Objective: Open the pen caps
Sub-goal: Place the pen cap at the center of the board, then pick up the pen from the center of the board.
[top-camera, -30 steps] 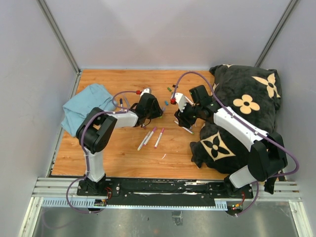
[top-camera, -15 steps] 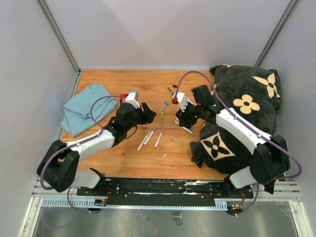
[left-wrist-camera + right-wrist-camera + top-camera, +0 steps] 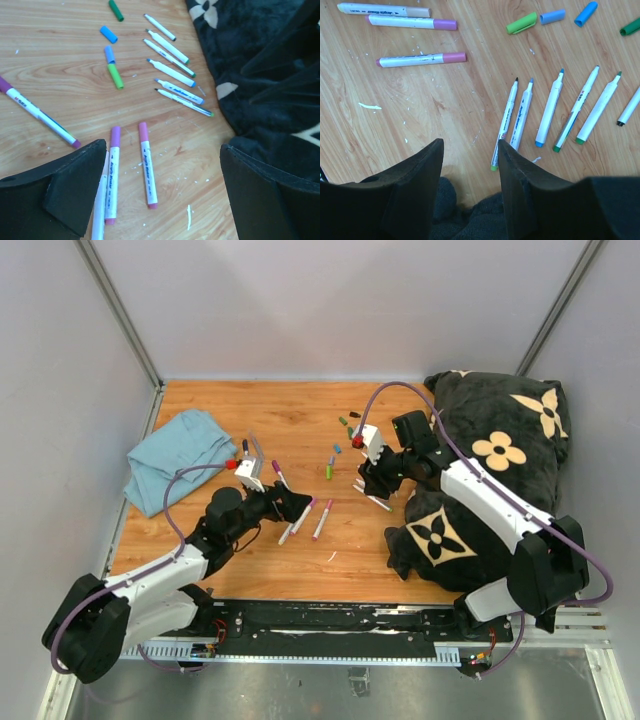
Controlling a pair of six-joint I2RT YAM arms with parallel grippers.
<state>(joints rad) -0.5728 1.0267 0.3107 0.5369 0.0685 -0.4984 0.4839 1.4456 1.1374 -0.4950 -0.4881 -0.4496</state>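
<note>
Empty, wide-open left pincer [image 3: 162,155] over pens [image 3: 148,172] with pen caps [image 3: 143,129] on; right pincer [image 3: 470,147] half-open, empty; a skewed close could roll them

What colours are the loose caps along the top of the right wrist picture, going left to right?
light green cap → pale blue cap → brighter blue cap → dark green cap, at the right edge
</note>
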